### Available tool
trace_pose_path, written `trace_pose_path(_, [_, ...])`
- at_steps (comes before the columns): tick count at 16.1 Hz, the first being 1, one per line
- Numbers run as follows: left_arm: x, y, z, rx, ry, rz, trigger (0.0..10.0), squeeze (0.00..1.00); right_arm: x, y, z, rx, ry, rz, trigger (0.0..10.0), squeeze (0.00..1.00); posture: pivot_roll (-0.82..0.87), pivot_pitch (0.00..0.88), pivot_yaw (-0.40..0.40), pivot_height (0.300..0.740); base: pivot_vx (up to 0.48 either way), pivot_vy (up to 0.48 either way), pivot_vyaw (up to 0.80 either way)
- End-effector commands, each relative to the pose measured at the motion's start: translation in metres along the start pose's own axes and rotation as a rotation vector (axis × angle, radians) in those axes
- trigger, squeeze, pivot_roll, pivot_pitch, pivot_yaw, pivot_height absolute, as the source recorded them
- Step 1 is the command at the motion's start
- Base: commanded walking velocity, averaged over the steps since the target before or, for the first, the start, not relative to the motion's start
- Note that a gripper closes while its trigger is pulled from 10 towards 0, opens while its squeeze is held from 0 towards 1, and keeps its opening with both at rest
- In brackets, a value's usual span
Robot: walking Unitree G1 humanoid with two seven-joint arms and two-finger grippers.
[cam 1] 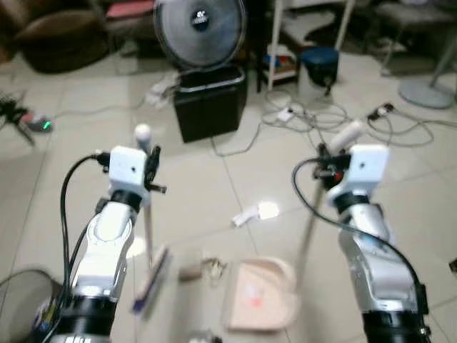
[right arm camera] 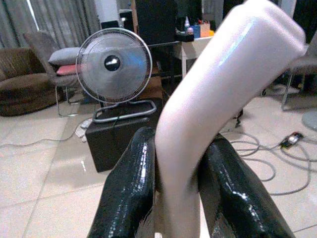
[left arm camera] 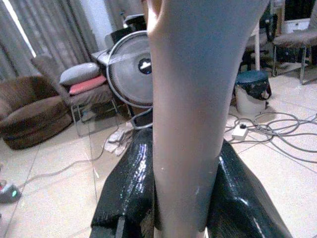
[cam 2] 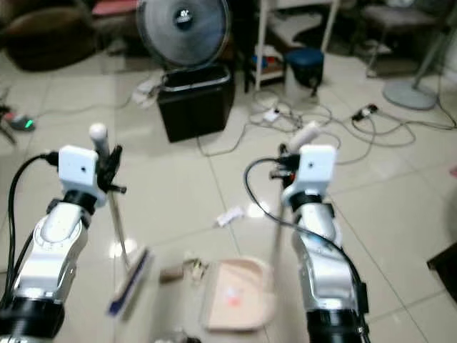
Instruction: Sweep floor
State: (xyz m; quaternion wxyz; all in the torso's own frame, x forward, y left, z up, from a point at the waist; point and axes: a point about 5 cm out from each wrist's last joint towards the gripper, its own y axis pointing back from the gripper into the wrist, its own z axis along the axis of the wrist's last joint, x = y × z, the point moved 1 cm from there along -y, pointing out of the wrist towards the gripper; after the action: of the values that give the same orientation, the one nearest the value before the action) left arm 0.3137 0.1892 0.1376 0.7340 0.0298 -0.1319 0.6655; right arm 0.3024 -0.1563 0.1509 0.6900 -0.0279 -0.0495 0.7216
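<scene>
- Nearest the camera, at the lower centre of the left eye view, the pale pink plastic dustpan (cam 1: pixel 258 296) sits flat on the tiled floor (cam 1: pixel 64 186), its thin upright handle rising to the right.
- Lower left: the left pincer (cam 1: pixel 151 166) is clamped on the slim pale broom handle (cam 1: pixel 148 214), just below its rounded tip; the purple-edged broom head (cam 1: pixel 151 280) touches the floor just left of the dustpan.
- Between broom head and dustpan lie small brownish scraps of litter (cam 1: pixel 203 269); a white crumpled scrap of paper (cam 1: pixel 246 215) lies farther up, near centre.
- Right: the right pincer (cam 1: pixel 330 158) is closed around the dustpan's bent glossy pink grip (right arm camera: pixel 218 99), a black finger (right arm camera: pixel 130 191) on each side.
- Judgement: both tools look light and stiff; the glossy grip may slip or twist, so a firm hold below the bend seems wise. The broom's high grasp gives reach but little leverage.
- Upper centre: a black rectangular box (cam 1: pixel 209 103) with a round grey fan (cam 1: pixel 200 28) on top of it, and cables (cam 1: pixel 314 118) to the right.
</scene>
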Motion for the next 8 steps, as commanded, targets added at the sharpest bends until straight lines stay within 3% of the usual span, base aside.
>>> trace_pose_path(1, [-0.0042, -0.0045, 0.0120, -0.058, -0.010, -0.012, 10.0, 0.00, -0.0065, -0.0002, 0.0071, -0.036, 0.009, -0.017, 10.0, 0.00, -0.01, 0.049, 0.065, 0.740, 0.435, 0.000, 0.00])
trace_pose_path(5, [-0.0008, -0.0046, 0.0110, -0.058, -0.025, 0.014, 10.0, 0.00, -0.0044, -0.0001, 0.0051, -0.035, 0.002, -0.005, 10.0, 0.00, -0.01, 0.041, 0.063, 0.740, 0.433, 0.000, 0.00])
trace_pose_path(7, [-0.0003, -0.0041, 0.0105, -0.056, -0.027, 0.018, 10.0, 0.00, -0.0048, 0.0002, 0.0037, -0.023, 0.054, -0.007, 10.0, 0.00, -0.01, 0.039, 0.062, 0.740, 0.437, 0.000, 0.00])
trace_pose_path(8, [-0.0003, -0.0038, 0.0103, -0.056, -0.026, 0.018, 10.0, 0.00, -0.0071, 0.0003, 0.0034, -0.022, 0.054, -0.025, 10.0, 0.00, -0.01, 0.039, 0.062, 0.740, 0.439, 0.000, 0.80])
